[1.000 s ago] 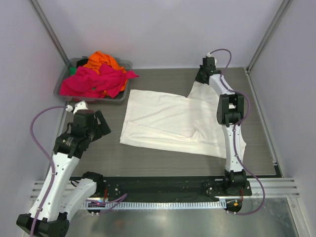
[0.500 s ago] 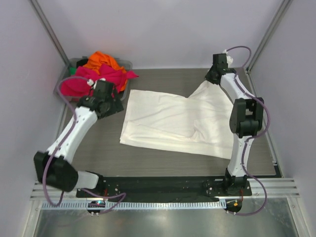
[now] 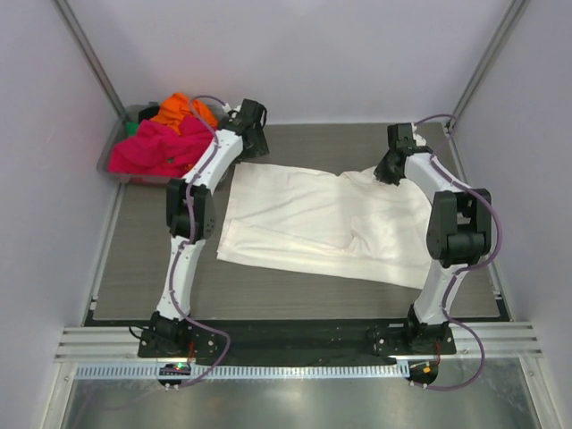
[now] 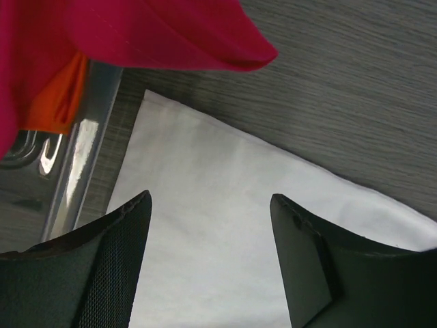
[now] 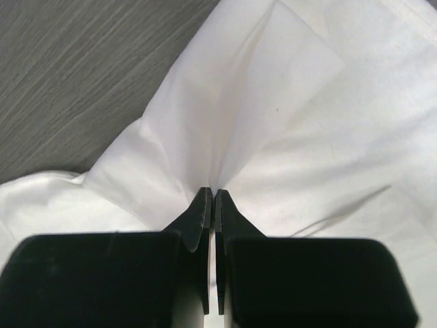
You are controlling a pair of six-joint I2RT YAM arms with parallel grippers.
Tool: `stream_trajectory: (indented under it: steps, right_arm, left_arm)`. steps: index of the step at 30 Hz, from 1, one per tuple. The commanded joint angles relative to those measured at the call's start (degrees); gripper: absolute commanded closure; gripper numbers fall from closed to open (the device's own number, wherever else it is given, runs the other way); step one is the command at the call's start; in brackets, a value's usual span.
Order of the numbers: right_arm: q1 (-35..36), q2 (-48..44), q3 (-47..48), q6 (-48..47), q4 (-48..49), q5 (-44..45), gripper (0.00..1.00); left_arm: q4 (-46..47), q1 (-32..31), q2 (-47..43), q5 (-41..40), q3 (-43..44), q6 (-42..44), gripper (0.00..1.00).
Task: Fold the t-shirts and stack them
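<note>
A cream-white t-shirt [image 3: 304,214] lies spread on the table, back side up, with no print showing. My left gripper [image 3: 253,138] hovers open over its far-left corner [image 4: 205,171]. White cloth lies under the fingers [image 4: 116,260], with nothing between them. My right gripper [image 3: 391,172] is shut on a pinched ridge of the same shirt [image 5: 225,137] at its far-right part, and creases fan out from the tips [image 5: 214,193]. A hot pink t-shirt [image 3: 161,147] and an orange t-shirt [image 3: 183,109] are heaped in the bin.
The grey plastic bin [image 3: 114,147] stands at the far left, its shiny rim [image 4: 78,157] just left of the white shirt's corner. A fold of pink cloth [image 4: 157,31] hangs over the rim. Frame posts rise at both far corners.
The left arm swung from the near left up to the shirt's far-left corner beside the bin, its jaws narrowing a little. The right gripper drew its pinched cloth back from the far edge.
</note>
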Motion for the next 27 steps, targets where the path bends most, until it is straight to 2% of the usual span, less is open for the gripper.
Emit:
stream_trajectory:
  steps: [1, 16, 21, 27]
  right_arm:
    - [0.1, -7.3, -3.3, -0.2, 0.6, -1.2, 0.99]
    - [0.3, -17.0, -17.0, -1.5, 2.7, -6.5, 0.99]
    - [0.3, -19.5, -20.2, -2.0, 2.8, -6.1, 0.99]
    - [0.2, -19.8, -20.8, -2.8, 2.8, -6.7, 0.99]
  left_arm:
    - [-4.2, 0.2, 2.9, -1.6, 7.3, -0.7, 0.29]
    - [6.6, 1.6, 10.7, -3.9, 4.9, -10.6, 0.31]
    - [4.5, 2.6, 14.6, -4.0, 7.6, -13.8, 0.33]
    - [3.6, 3.1, 16.5, -3.3, 6.9, -14.9, 0.46]
